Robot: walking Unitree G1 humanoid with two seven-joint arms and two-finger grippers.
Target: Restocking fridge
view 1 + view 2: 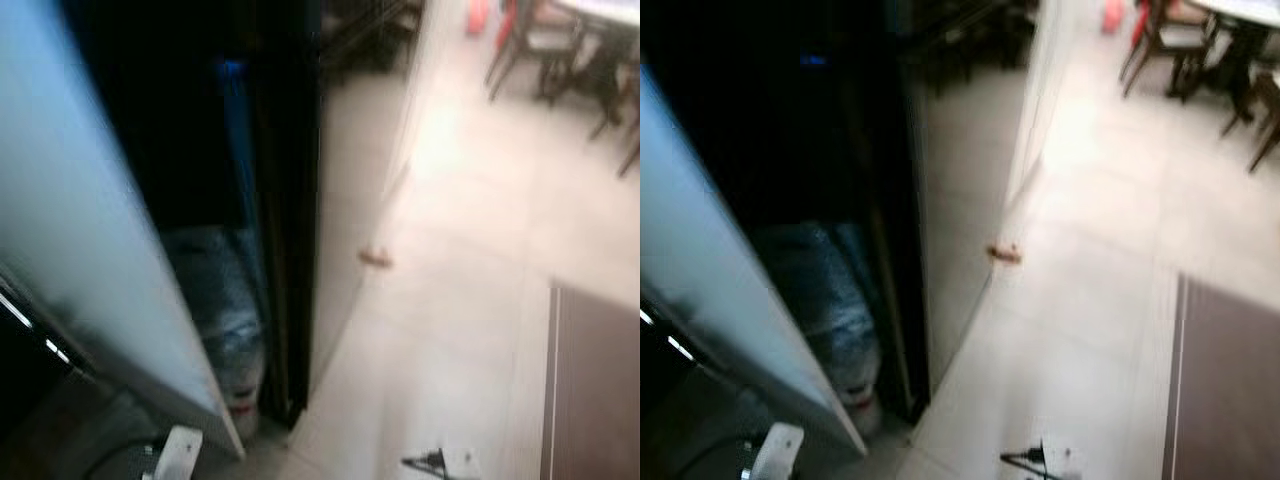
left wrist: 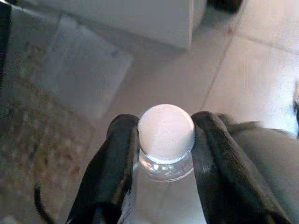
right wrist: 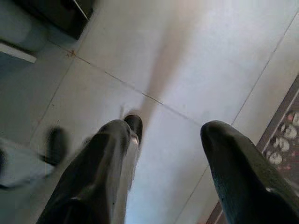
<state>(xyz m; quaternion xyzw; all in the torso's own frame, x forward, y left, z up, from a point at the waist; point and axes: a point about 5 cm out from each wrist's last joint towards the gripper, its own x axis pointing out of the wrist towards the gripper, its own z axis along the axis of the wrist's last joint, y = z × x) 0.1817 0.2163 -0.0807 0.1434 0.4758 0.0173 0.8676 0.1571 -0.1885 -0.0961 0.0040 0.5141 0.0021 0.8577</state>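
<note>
Bottle in left jaws, open fridge door

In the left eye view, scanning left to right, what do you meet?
Pale fridge door → dark space beyond it with something wrapped in plastic → small brown object on the floor → brown mat, chairs above it.

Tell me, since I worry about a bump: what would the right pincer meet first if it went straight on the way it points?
Most likely the pale tiled floor. The right pincer is open, holds nothing, and points down at bare tile; how far off is unclear.
</note>
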